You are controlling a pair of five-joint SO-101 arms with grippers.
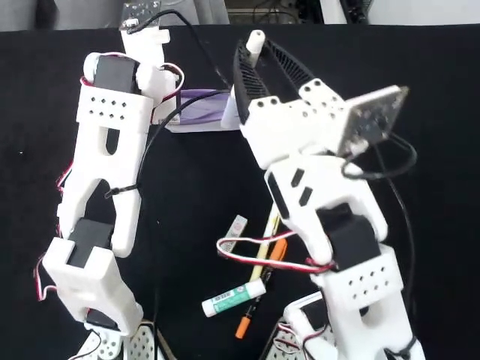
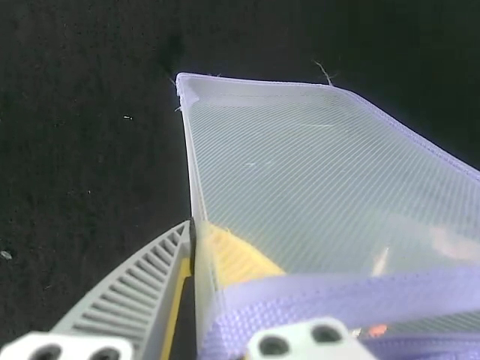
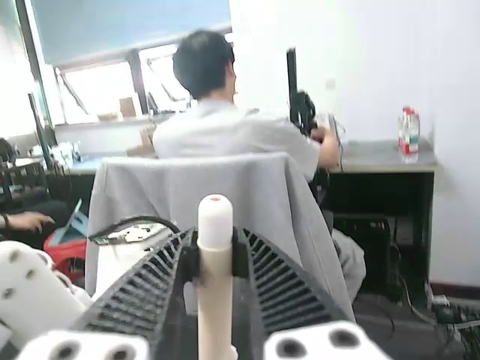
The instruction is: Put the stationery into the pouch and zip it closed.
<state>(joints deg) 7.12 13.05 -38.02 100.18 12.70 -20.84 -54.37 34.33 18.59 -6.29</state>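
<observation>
A translucent pouch (image 1: 196, 105) with purple edging is held up over the back of the black table. My left gripper (image 1: 168, 111) is shut on its left edge; in the left wrist view the grey finger (image 2: 142, 285) clamps the pouch (image 2: 315, 187) by its purple zip band (image 2: 337, 296), and a yellow patch shows through the mesh there. My right gripper (image 1: 261, 51) is held up beside the pouch, shut on a cream-white stick (image 1: 255, 41) that points upward. The right wrist view shows that stick (image 3: 215, 277) upright between the black ribbed fingers (image 3: 142, 292).
Toward the front of the table lie a small grey eraser (image 1: 236, 227), a yellow pencil (image 1: 264, 251), an orange pen (image 1: 247, 319) and a white glue stick (image 1: 234, 298) with a green label. The right arm's body and red-white cable hang over that patch.
</observation>
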